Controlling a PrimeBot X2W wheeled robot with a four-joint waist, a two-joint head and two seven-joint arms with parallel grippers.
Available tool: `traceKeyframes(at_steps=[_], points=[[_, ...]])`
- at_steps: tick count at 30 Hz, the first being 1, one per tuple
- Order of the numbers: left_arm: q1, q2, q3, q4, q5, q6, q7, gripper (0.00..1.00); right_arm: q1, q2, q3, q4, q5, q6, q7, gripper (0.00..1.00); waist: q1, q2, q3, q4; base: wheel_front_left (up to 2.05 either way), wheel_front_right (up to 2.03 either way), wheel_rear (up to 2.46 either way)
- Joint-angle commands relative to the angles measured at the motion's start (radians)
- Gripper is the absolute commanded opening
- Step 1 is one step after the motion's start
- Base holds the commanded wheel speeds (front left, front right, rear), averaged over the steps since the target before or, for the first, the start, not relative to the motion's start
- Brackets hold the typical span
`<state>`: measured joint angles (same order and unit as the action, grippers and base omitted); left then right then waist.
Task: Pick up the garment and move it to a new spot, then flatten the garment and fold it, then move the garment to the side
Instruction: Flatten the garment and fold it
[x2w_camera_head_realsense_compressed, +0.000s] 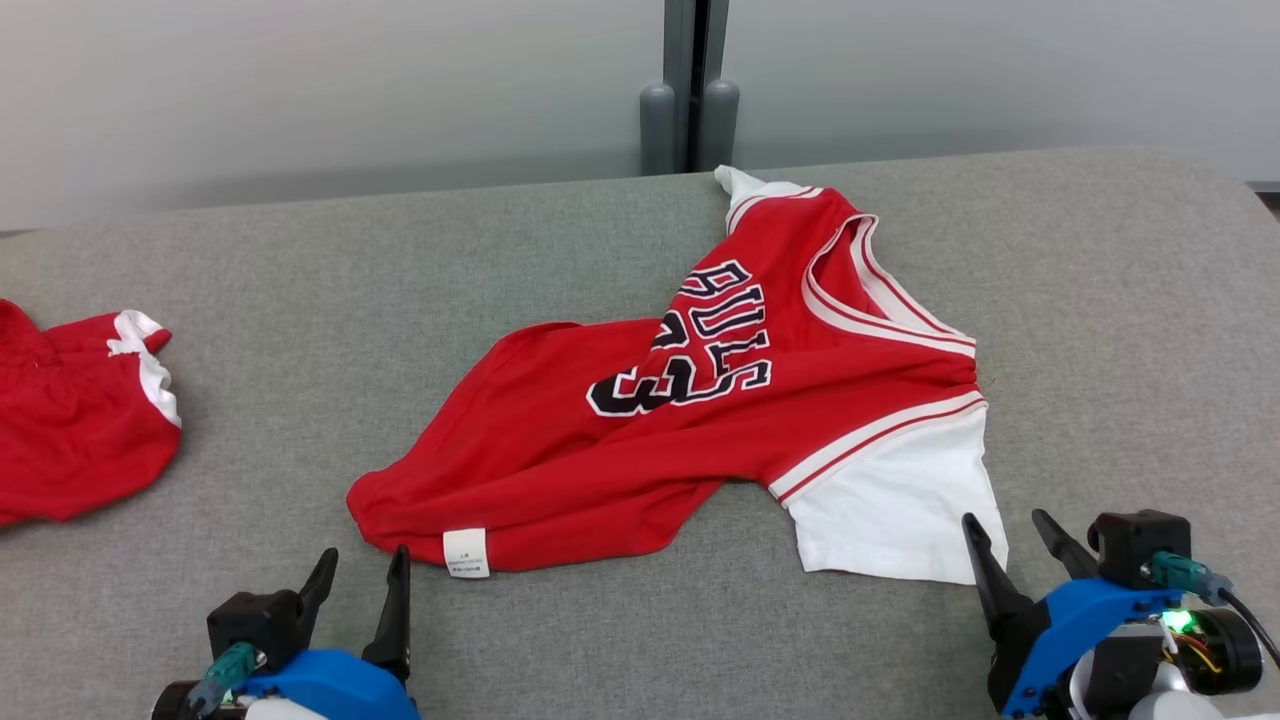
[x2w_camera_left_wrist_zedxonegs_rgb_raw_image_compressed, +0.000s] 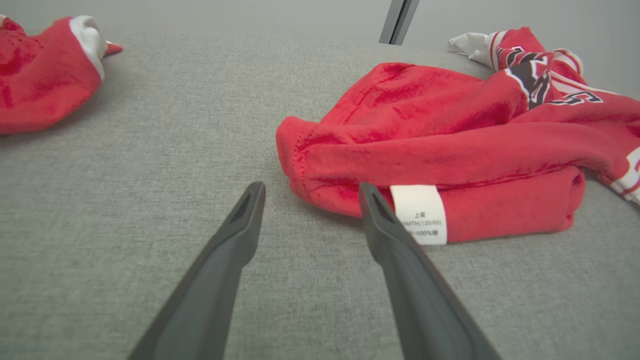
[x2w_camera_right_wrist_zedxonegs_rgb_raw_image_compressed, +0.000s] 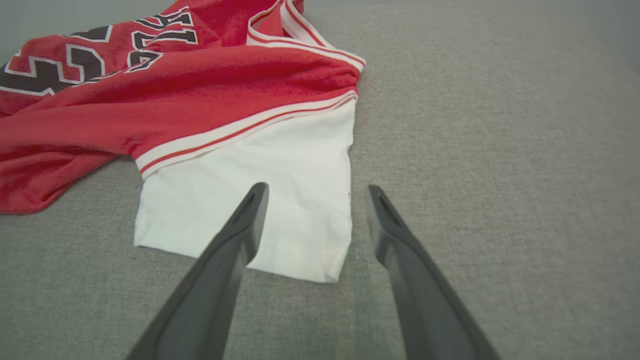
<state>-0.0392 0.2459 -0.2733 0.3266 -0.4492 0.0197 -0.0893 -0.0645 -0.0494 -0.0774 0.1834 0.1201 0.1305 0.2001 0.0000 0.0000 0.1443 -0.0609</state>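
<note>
Plainly, my left jaws and right jaws stood wide and empty. The crumpled red-and-white jersey (x2w_camera_head_realsense_compressed: 640, 440) lay on the grey fabric counter (x2w_camera_head_realsense_compressed: 300, 300), hem beside the left, white sleeve beside the right, open counter beyond.

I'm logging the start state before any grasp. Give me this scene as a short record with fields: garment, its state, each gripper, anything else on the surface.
garment: red jersey with black lettering
state: crumpled, unfolded, lying on the grey padded surface
care label: white, at the near hem
left gripper: open, holding nothing, close to the hem beside the label
right gripper: open, holding nothing, at the near edge of the white sleeve
other: second red garment at far left, apart from the jersey
</note>
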Motion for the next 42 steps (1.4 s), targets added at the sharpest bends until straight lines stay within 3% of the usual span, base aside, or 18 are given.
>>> traceKeyframes(at_steps=[1, 13, 14, 15, 16, 29, 32, 33, 34, 36, 42], points=[[-0.018, 0.001, 0.000, 0.007, 0.000, -0.002, 0.001, 1.00, -0.014, -0.002, 0.000, 0.006, -0.003, 0.001, 0.000, 1.00, 0.0000, 0.0000, 0.005, 0.002, 0.00, 0.00, 0.00], [-0.175, -0.017, -0.003, 0.207, -0.025, -0.047, -0.021, 1.00, -0.086, -0.002, 0.022, 0.116, 0.013, 0.001, -0.018, 1.00, 0.0000, 0.0000, 0.065, -0.001, 0.00, 0.00, 0.00], [-0.183, -0.018, -0.004, 0.218, -0.027, -0.052, -0.023, 0.89, -0.089, -0.002, 0.024, 0.121, 0.016, 0.001, -0.018, 1.00, 0.0000, 0.0000, 0.069, -0.001, 0.00, 0.00, 0.00], [-0.193, -0.016, -0.009, 0.229, -0.027, -0.061, -0.024, 0.38, -0.093, -0.002, 0.028, 0.126, 0.017, 0.001, -0.017, 1.00, 0.0000, 0.0000, 0.071, -0.002, 0.00, 0.00, 0.00], [-0.202, -0.015, -0.012, 0.237, -0.027, -0.067, -0.028, 0.00, -0.095, -0.002, 0.029, 0.129, 0.018, 0.001, -0.016, 1.00, 0.0000, 0.0000, 0.073, -0.003, 0.00, 0.00, 0.00], [-0.253, -0.019, -0.049, 0.324, -0.023, -0.106, -0.076, 0.00, -0.078, -0.001, -0.026, 0.176, 0.047, 0.000, 0.034, 1.00, 0.0000, 0.0000, 0.084, 0.001, 0.00, 0.00, 0.00], [-0.252, -0.023, -0.055, 0.340, -0.027, -0.110, -0.082, 0.00, -0.072, -0.001, -0.006, 0.227, 0.027, 0.000, 0.100, 1.00, 0.0000, 0.0000, 0.089, 0.003, 0.00, 0.00, 0.00], [-0.253, -0.025, -0.058, 0.344, -0.028, -0.112, -0.084, 0.00, -0.069, 0.001, 0.011, 0.241, 0.033, 0.000, 0.126, 0.80, 0.0000, 0.0000, 0.089, 0.006, 0.00, 0.00, 0.00], [-0.253, -0.026, -0.060, 0.348, -0.028, -0.113, -0.085, 0.00, -0.065, 0.006, 0.031, 0.243, 0.034, 0.001, 0.142, 0.00, 0.0000, 0.0000, 0.090, 0.007, 0.00, 0.00, 0.00], [-0.254, -0.027, -0.061, 0.356, -0.032, -0.114, -0.091, 0.00, -0.058, 0.011, 0.055, 0.225, 0.051, 0.003, 0.150, 0.00, 0.0000, 0.0000, 0.089, 0.009, 0.00, 0.00, 0.00], [-0.266, -0.035, -0.034, 0.285, -0.060, -0.118, -0.137, 0.00, -0.097, -0.003, 0.008, 0.063, 0.115, 0.001, 0.041, 0.00, 0.0000, 0.0000, 0.070, 0.003, 0.00, 0.00, 0.00]])
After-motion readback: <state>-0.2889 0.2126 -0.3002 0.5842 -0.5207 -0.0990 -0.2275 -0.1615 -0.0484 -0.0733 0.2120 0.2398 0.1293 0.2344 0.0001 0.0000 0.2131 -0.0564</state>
